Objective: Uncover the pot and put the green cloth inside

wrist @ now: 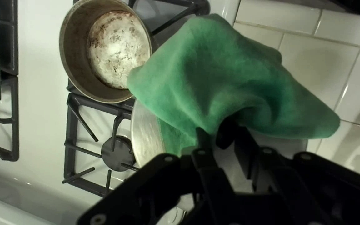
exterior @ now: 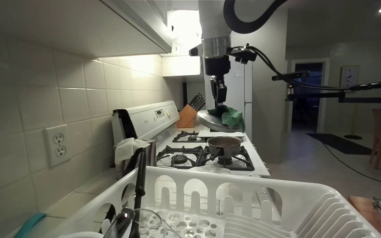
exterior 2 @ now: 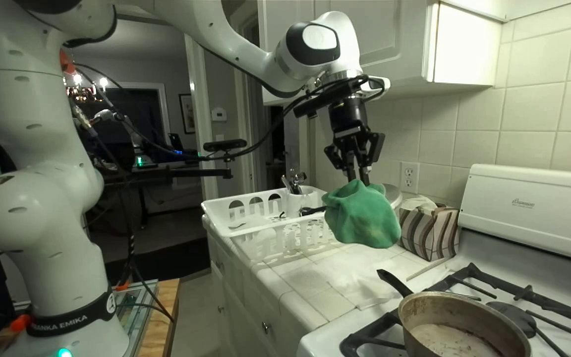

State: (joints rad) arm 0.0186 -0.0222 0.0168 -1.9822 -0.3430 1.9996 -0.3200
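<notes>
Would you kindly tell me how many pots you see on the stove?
1: the pot sits uncovered on the front burner nearest the dish rack. No other shows, though parts of the stove are blocked from view.

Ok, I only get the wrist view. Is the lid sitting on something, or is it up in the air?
Observer: Up in the air! In an exterior view the lid hangs below the fingers, with open space under it.
Operator: Does the pot have a handle? I can't find one.
Observer: Yes. In an exterior view a black handle sticks out from the pot toward the tiled counter.
Operator: And what's further along that counter, past my picture?
Observer: A white dish rack; it shows in both exterior views.
</notes>
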